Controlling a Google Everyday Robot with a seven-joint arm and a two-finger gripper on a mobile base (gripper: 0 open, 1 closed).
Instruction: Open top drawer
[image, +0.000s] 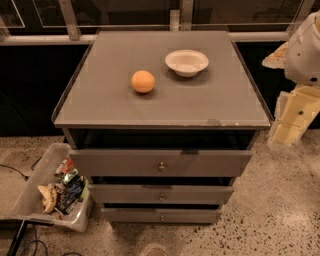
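Your one camera looks down from the near side, fairly close, at the cabinet (210, 100); gripper (292, 120) at right edge.

The grey top drawer (200, 162) has one small round knob (161, 166) at its centre and a dark gap above its front. The gripper (292, 120) hangs apart, at right.
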